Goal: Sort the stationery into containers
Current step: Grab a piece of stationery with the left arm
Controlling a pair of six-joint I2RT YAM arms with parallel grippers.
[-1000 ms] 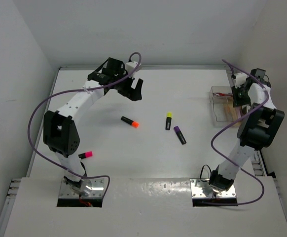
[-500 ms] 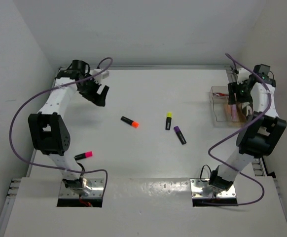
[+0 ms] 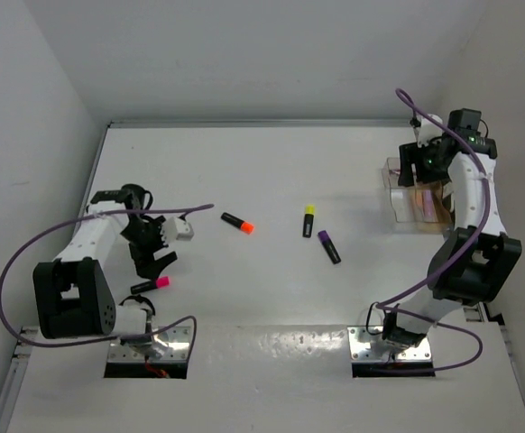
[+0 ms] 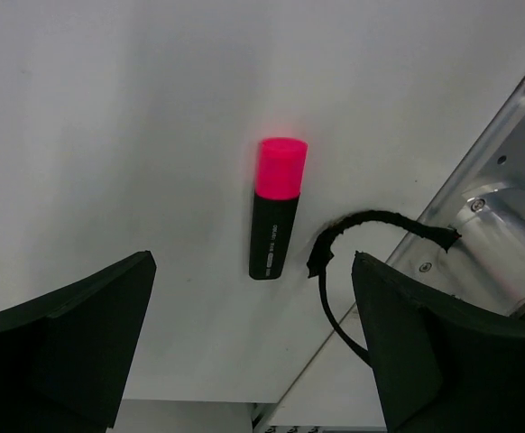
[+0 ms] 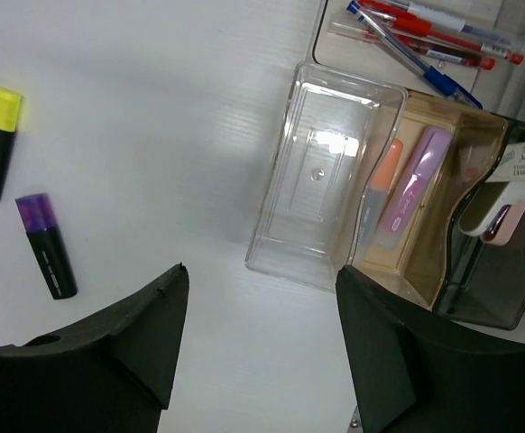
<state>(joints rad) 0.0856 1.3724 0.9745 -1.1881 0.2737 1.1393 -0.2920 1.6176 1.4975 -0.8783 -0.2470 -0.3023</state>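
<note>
Left wrist cam: pink-cap highlighter [image 4: 276, 209] lies flat on the white table [image 4: 109, 108], centred btwn the fingers of the left gripper [image 4: 252, 311] and a little ahead of the tips. Jaws are spread wide, nothing in them. The barrel's long axis runs approx straight away from the cam, cap at the far end, so it sits crosswise to the closing line. I judge that a good line-up for a pinch across the black barrel; a drop down and slightly fwd looks like all it needs.

Top external: same highlighter [image 3: 151, 285] at the near-left of the table, close to the left arm's base. Left gripper [image 3: 152, 260] is just beside it, right arm well apart at far right, so the left arm is clearly nearer.

Right gripper [image 5: 261, 271] has its fingers apart too, nothing held, over an empty clear tray [image 5: 276, 194]. The next compartment holds an orange-cap highlighter [image 5: 384, 171] and a lilac marker [image 5: 416, 185]; red and blue pens [image 5: 425, 24] lie in a tray beyond.

Hard to tell:
- Left gripper's height over the table.
- Whether the black cable [image 4: 362, 225] by the barrel's near end touches it. It looks just apart but could snag a finger.
- Base plate [image 4: 506, 207] is cut off at the frame edge.
- Small white-pink item [image 5: 501, 203] in the tinted box [image 5: 488, 289]: can't ID.
</note>
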